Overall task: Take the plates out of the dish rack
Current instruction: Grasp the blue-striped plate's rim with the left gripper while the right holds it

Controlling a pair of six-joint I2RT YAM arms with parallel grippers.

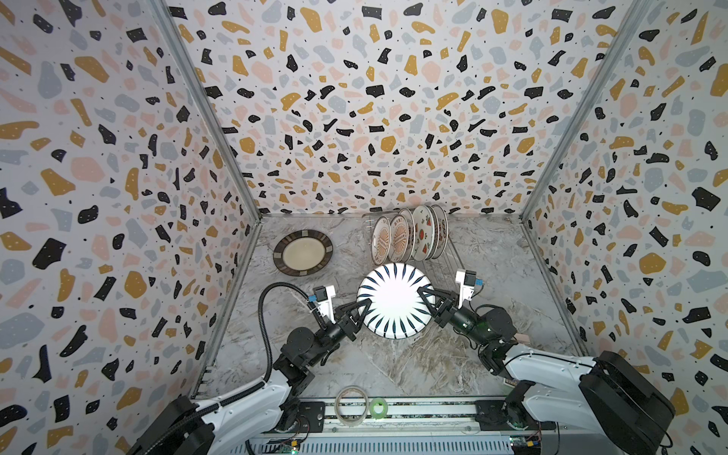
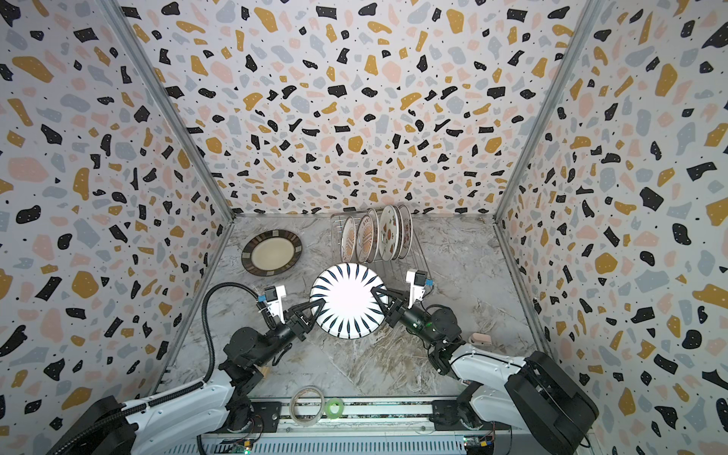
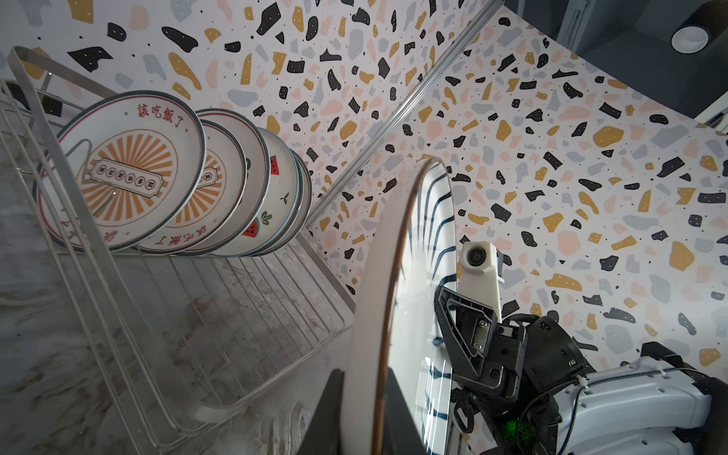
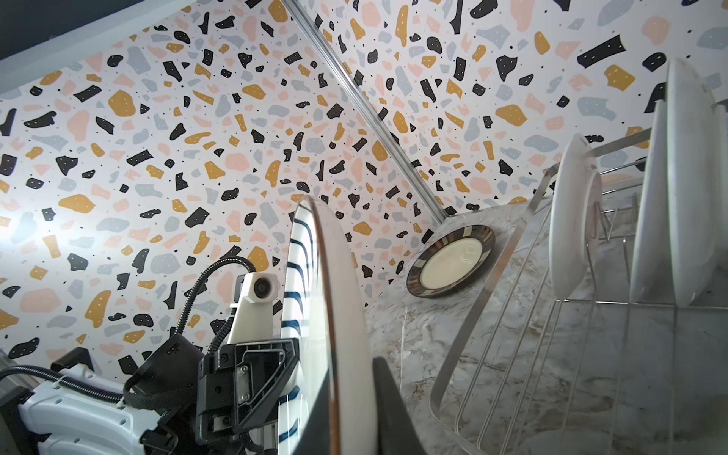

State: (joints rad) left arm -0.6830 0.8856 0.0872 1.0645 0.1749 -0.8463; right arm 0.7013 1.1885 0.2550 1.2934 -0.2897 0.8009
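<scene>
The striped plate is held face up at the near end of the dish rack; its left rim is clamped by the left gripper, its right rim by the right gripper; the other plates are stood upright at the rack's far end; a brown-rimmed plate is laid flat well apart, leftward; bare tabletop is seen nearer the arms.

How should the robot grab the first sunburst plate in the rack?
Grip the sunburst plate by its top rim, coming down from above, one finger in front and one behind. It stands on edge in the rack, apart from the next plate, and wires hem in its bottom, so the top rim is probably the only free part.
</scene>
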